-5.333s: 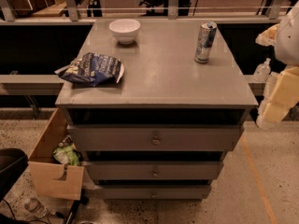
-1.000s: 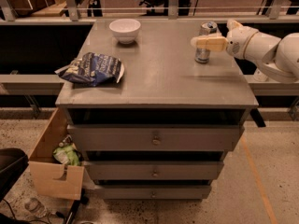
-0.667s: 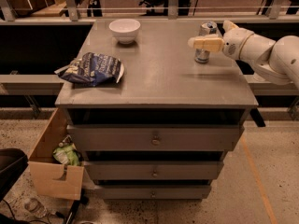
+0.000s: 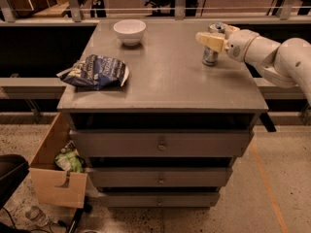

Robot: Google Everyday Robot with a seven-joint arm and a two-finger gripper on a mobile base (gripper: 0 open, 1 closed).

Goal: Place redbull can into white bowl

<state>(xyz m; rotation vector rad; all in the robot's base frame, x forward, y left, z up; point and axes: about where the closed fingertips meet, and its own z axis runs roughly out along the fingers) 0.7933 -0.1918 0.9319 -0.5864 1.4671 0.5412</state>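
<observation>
The robot's tan two-finger gripper (image 4: 214,33) reached in from the right over the far right part of a grey metal drawer cabinet (image 4: 165,84), at the end of a rounded white arm (image 4: 284,57). Its fingers (image 4: 210,40) were spread, one on each side of the upper part of the tall slim silver-and-blue redbull can (image 4: 210,58), which stood upright on the cabinet top. The small round white bowl (image 4: 129,31) sat near the far left edge, well apart from the can. A crumpled dark blue snack bag (image 4: 95,72) lay at the left edge. An open brown cardboard box (image 4: 56,184) stood on the floor beside the cabinet.
</observation>
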